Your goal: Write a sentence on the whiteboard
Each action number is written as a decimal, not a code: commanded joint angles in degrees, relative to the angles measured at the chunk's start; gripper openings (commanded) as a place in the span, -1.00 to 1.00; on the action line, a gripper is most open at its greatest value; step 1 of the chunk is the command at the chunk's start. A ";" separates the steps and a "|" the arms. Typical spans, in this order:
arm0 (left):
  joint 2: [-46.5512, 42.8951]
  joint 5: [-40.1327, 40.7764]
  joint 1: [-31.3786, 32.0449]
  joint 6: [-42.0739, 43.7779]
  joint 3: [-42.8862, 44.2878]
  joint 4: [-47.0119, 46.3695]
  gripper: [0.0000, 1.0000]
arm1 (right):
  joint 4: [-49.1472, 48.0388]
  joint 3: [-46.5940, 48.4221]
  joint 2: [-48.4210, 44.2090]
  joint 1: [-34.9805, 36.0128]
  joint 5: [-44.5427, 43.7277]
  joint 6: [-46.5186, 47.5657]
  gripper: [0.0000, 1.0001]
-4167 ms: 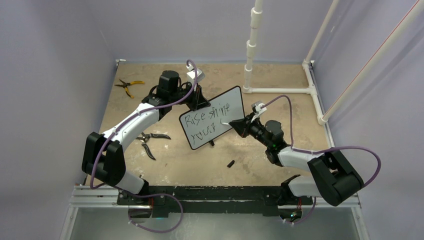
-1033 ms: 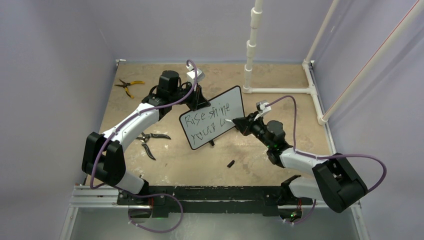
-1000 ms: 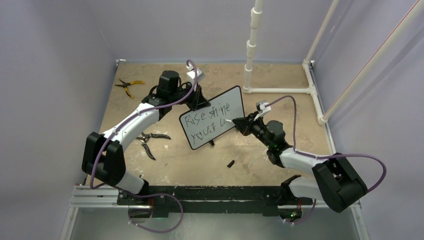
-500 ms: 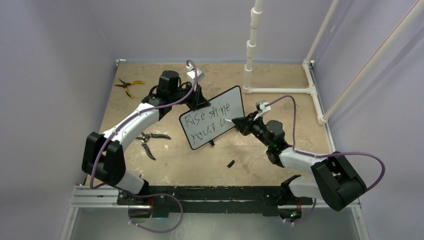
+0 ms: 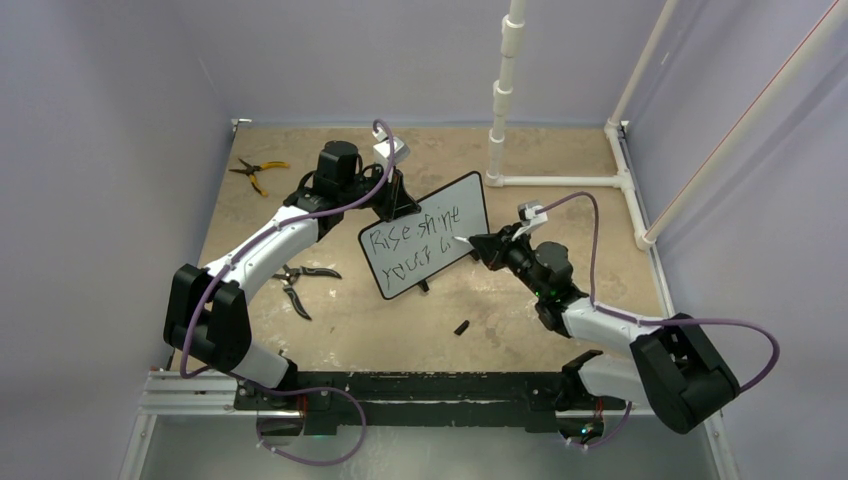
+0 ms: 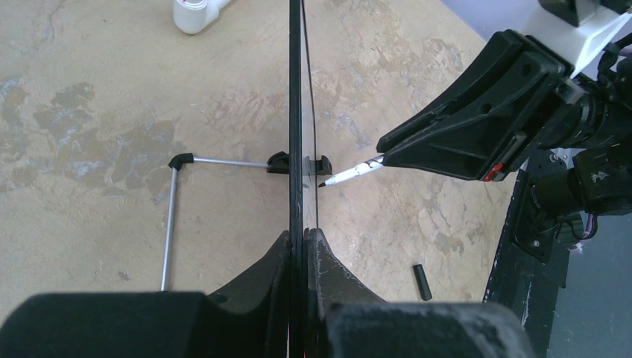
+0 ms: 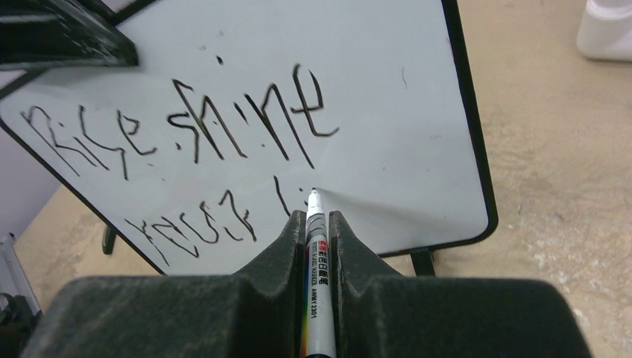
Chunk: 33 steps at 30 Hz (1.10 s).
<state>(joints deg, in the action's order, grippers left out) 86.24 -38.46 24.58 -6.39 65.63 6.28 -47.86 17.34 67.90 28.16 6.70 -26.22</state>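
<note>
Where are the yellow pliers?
In the top view, the yellow pliers lie on the table near its far left corner, left of the left arm.

A mottled tan tabletop (image 5: 400, 335) carries yellow-handled pliers (image 5: 256, 171) far left, black-handled pliers (image 5: 298, 282) nearer, a small black cap (image 5: 462, 327) near the front, a white plastic pipe frame (image 5: 565, 181) far right, and a black-framed white whiteboard (image 5: 425, 243) standing mid-table.

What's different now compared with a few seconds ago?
The right gripper, holding the marker, slid rightward along the whiteboard, adding an upright stroke after "your" in the sentence. The left gripper still clamps the board's upper edge; the black pliers and small black cap lie where they were.
</note>
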 commanded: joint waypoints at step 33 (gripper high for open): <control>-1.46 -2.75 0.65 0.04 -0.54 -1.72 -1.00 | -1.49 0.26 4.30 -0.24 1.74 0.20 -1.00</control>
<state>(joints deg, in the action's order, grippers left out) 86.21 -38.48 24.56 -6.39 65.63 6.28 -48.18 17.34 71.77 28.10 8.10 -26.81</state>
